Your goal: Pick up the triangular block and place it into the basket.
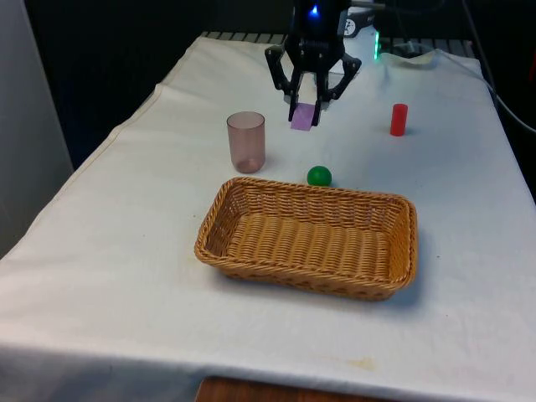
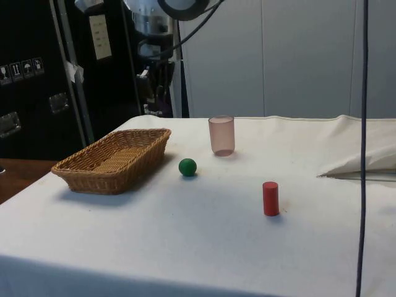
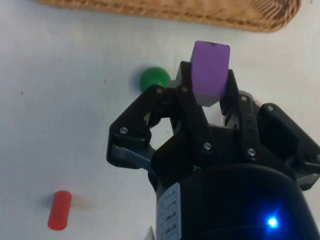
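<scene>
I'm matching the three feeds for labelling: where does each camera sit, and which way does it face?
Front view: across the table, facing the gripper holding the purple block above the cloth, beyond the basket.
Side view: from the table's side, facing the basket, the arm at the top.
Wrist view: on the wrist, looking down past the fingers.
All three share the green ball and red cylinder.

My table (image 1: 126, 276) — white cloth over whole top, wood edge showing at near side in front view. Wicker basket (image 1: 251, 266) sits on cloth toward near end. Green ball (image 1: 318, 176) rests just beyond basket's far rim, apart from it. Translucent pinkish cup (image 1: 246, 141) upright toward front view's left of ball, near it. Red cylinder (image 1: 399, 119) upright, well apart toward front view's right — alone on cloth. Cloth rumpled at far right corner.
</scene>
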